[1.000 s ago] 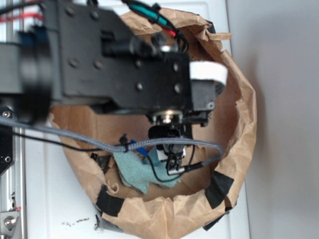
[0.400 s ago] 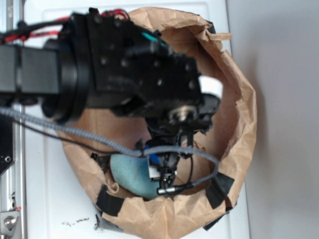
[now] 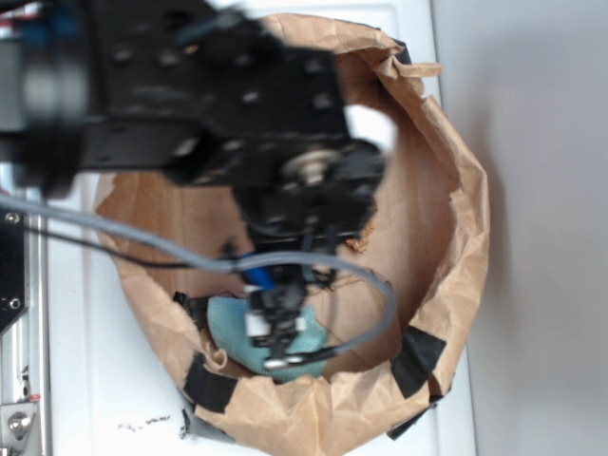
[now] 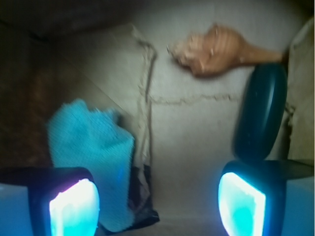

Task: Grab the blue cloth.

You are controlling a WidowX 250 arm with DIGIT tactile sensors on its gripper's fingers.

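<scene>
White surface (image 3: 104, 389), crumpled brown paper enclosure (image 3: 470, 237) taped at rim. Gripper (image 4: 157, 199) inside enclosure, fingers (image 4: 74, 209) spread apart, nothing between them. Blue cloth (image 4: 93, 147) bunched on enclosure floor, left-hand finger over its near edge; in exterior view cloth (image 3: 233, 332) near front wall. Dark green oval (image 4: 261, 118) by right finger, tan shell (image 4: 216, 49) beyond. Judgement: approach not done; lining up over cloth, lowering, closing on it and lifting remain. No readable writing.
</scene>
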